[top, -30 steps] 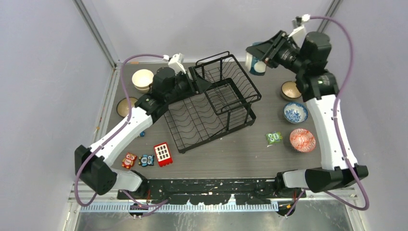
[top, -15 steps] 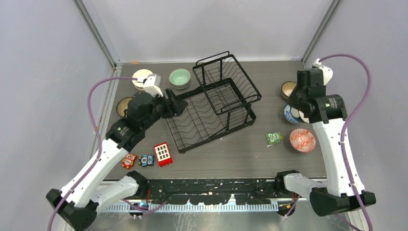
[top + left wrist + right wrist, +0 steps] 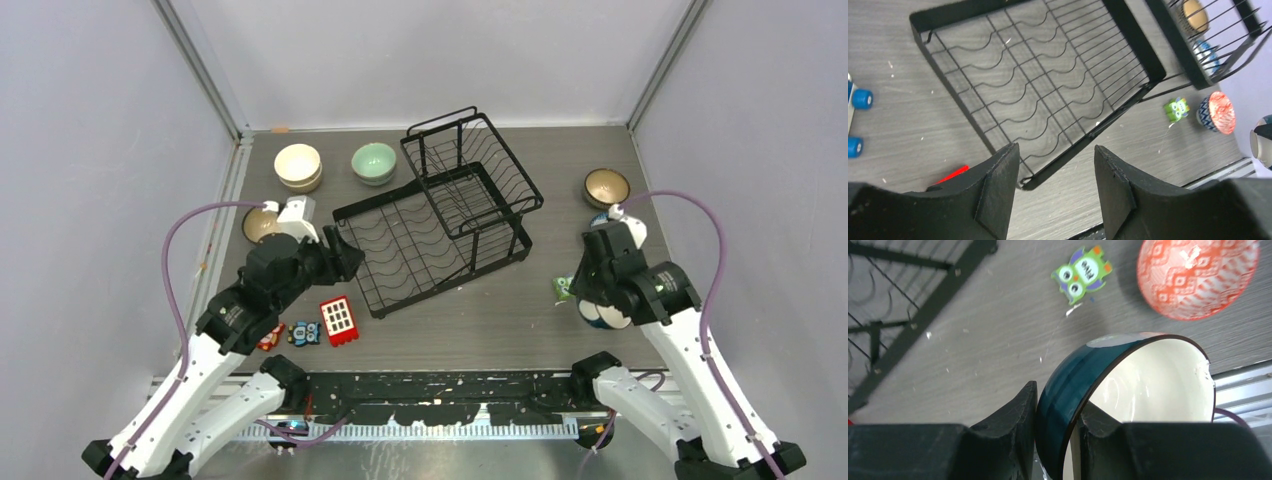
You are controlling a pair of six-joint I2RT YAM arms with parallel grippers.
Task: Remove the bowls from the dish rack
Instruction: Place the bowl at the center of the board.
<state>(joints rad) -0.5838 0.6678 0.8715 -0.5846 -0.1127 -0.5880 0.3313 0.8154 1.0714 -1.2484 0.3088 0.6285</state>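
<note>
black wire two-tier dish rack (image 3: 440,215) sits mid grey worktop (image 3: 500,310), both tiers look bare. left claw (image 3: 1053,167) has backed off the rack to near-left, jaws half apart, holding nothing. pale green ceramic bowl (image 3: 374,162) now shows behind the rack. right claw (image 3: 1055,412) has swung from the far corner to the near edge, pinching the wall of a dark teal cream-lined bowl (image 3: 1128,390) (last one out, I'd judge), beside the red patterned bowl (image 3: 1198,275). only set-down left.
</note>
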